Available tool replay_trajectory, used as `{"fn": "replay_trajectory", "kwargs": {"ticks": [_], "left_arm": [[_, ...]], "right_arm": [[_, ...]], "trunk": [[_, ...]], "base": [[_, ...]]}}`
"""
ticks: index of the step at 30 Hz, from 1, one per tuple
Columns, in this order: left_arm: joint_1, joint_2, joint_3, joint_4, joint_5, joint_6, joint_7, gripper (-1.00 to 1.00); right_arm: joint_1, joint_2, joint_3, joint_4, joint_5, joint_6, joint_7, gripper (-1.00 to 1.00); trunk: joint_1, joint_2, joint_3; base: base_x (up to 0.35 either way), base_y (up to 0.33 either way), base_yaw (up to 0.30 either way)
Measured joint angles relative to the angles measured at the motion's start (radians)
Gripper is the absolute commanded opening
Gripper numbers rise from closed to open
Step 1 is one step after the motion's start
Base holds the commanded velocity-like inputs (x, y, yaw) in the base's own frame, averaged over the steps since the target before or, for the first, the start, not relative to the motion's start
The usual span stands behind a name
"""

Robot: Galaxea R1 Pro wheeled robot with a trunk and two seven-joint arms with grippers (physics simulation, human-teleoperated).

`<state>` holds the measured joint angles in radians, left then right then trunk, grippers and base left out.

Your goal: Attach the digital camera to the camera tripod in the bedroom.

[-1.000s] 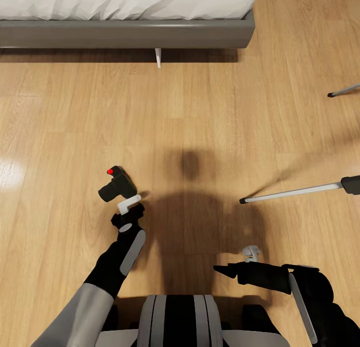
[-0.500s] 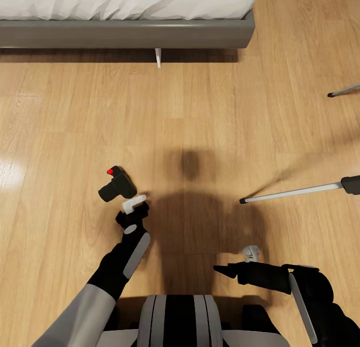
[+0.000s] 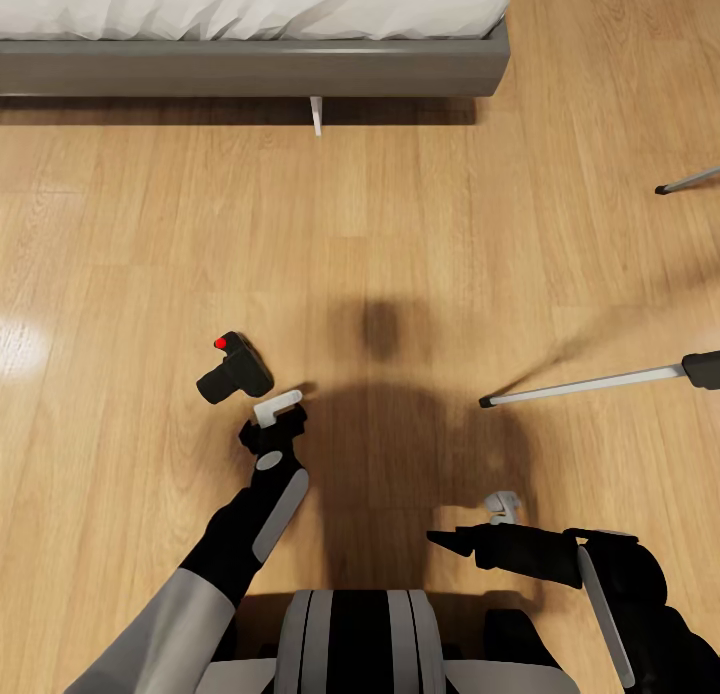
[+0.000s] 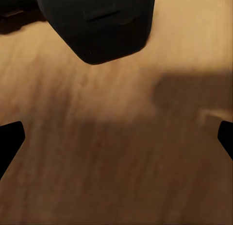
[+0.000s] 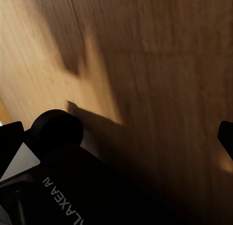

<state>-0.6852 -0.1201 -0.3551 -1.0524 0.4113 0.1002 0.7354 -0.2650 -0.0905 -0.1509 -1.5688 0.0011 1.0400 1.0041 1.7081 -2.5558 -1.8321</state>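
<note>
- Left hand (image 3: pixel 277 408) hangs low over the light wood floor (image 3: pixel 400 234), black fingers apart w/ nothing between them; left wrist view shows both dark tips spread wide over bare floor.
- Small matte-black digital camera w/ red button on top (image 3: pixel 234 368) lies on the floor, just beside the left hand, up-left of it in the head view, not touching. In the left wrist view its black body (image 4: pixel 97 21) sits ahead of the fingers, outside the gap.
- Change over the last sec: left hand has slid back and to the right, away from the camera; camera itself hasn't moved. So no grasp made – prob a re-line before another approach, or a missed try.
- Right hand (image 3: pixel 500 504) parked near the trunk; open, as the right wrist view shows.
- Silver-legged camera tripod (image 3: pixel 590 382) well apart to the right; one leg lies across the floor, another foot further back near the frame edge.
- Grey-framed white bed (image 3: pixel 250 69) along the far side.
- Task at early stage: camera not picked up, nothing attached yet.
</note>
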Motion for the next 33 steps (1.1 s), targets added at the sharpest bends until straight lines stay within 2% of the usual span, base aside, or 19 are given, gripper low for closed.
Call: {"fn": "replay_trajectory", "kwargs": {"ticks": [33], "left_arm": [[0.0, 0.0, 0.001, -0.005, 0.005, -0.003, 0.034, 1.0]], "right_arm": [[0.0, 0.0, 0.0, 0.0, 0.0, 0.0, -0.002, 1.0]], "trunk": [[0.0, 0.0, 0.0]], "base": [[0.031, 0.0, 0.0]]}}
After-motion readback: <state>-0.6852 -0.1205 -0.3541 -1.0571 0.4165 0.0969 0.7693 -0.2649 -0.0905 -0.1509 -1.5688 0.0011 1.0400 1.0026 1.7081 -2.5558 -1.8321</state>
